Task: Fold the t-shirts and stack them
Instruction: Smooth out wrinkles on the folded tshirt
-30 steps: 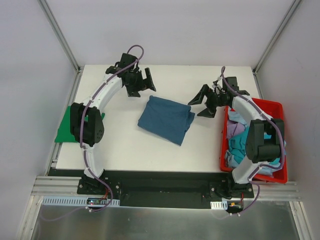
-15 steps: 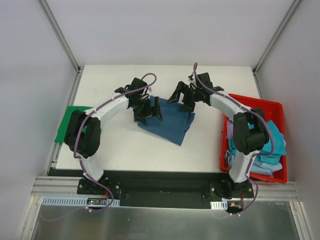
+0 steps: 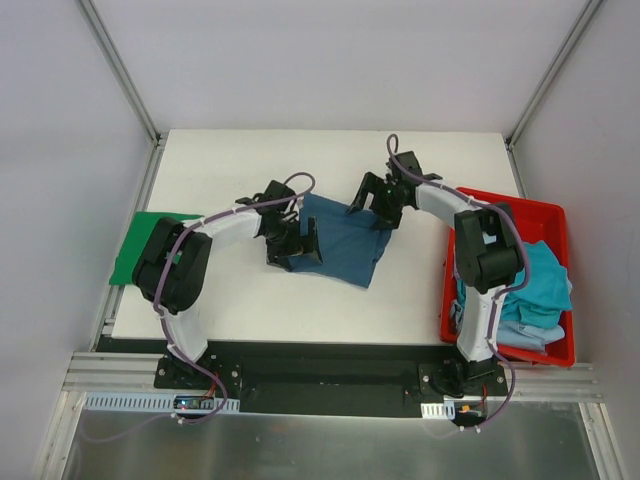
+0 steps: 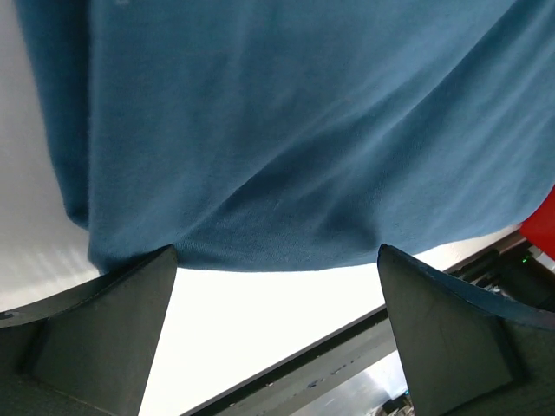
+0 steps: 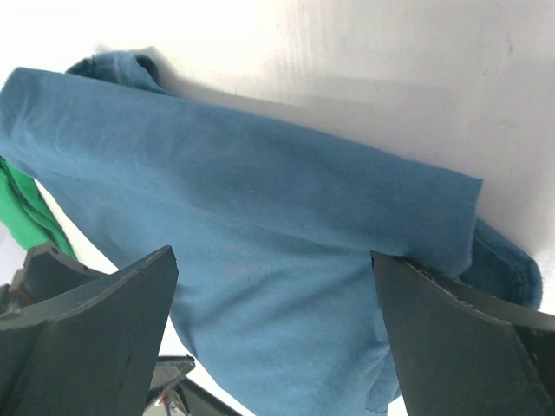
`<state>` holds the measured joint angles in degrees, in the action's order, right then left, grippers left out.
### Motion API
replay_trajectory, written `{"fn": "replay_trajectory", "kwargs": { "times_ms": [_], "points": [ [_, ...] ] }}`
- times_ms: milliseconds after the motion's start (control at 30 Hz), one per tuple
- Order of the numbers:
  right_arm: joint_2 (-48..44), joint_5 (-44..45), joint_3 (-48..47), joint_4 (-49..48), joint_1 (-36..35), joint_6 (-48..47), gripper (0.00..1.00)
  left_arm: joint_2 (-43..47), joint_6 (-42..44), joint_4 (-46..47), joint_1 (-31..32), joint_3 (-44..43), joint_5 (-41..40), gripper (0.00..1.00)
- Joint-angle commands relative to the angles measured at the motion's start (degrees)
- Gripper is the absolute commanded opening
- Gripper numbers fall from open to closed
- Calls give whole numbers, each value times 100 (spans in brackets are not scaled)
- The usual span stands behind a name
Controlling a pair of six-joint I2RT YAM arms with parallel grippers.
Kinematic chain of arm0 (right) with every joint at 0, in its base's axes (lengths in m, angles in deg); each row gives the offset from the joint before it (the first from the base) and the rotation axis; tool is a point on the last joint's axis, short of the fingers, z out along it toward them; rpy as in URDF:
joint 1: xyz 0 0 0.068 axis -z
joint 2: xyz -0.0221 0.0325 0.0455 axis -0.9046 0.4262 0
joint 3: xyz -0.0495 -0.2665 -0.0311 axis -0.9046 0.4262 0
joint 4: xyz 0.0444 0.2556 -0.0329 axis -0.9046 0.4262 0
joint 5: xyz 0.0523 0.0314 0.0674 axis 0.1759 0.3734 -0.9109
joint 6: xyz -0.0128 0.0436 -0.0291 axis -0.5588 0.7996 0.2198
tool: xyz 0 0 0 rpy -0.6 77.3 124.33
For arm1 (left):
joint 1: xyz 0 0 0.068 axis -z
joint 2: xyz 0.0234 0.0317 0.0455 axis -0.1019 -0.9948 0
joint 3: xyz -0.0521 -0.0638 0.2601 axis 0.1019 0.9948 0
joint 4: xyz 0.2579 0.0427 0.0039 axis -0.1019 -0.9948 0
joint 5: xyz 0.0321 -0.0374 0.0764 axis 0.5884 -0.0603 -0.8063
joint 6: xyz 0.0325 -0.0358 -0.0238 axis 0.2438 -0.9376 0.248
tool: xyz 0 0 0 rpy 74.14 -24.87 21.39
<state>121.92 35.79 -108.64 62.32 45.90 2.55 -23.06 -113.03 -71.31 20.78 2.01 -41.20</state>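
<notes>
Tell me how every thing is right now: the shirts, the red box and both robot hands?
dark blue t-shirt: lying on the table, roughly folded, not gripped.
green t-shirt: flat at the table's left edge.
red bin: holding a loose pile of shirts.
teal t-shirt: crumpled on top in the bin.
left gripper: open, at the blue shirt's near-left edge.
right gripper: open, over its far-right corner.

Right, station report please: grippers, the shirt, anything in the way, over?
Left gripper open at left edge of blue t-shirt. Right gripper open at its far-right corner. Shirt lies loosely folded, ungripped. Nothing blocking; red bin off to the right.
</notes>
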Motion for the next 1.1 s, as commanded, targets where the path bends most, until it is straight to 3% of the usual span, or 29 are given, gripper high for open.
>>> {"fn": "replay_trajectory", "kwargs": {
  "times_ms": [0,133,300,400,600,833,1067],
  "points": [
    [-220,278,-612,536,77,-704,96,516,-94,82,456,195,244,99],
    [-1080,41,-517,704,50,-1065,96,1263,-200,82,694,230,148,99],
    [-2013,-1285,510,521,33,-733,96,1810,-147,82,677,29,-220,99],
    [-2391,-1665,1318,143,-186,-451,96,1408,-103,99,475,-374,-248,99],
    [-2384,-1596,2418,-342,-337,-28,96,89,-51,178,-97,-1403,534,99],
    [-1874,-831,2920,-315,-152,-107,96,-650,108,240,-132,-1431,237,99],
    [-2338,-558,2807,88,-90,-528,96,-871,20,205,-176,-1395,121,99]
  ]
}}
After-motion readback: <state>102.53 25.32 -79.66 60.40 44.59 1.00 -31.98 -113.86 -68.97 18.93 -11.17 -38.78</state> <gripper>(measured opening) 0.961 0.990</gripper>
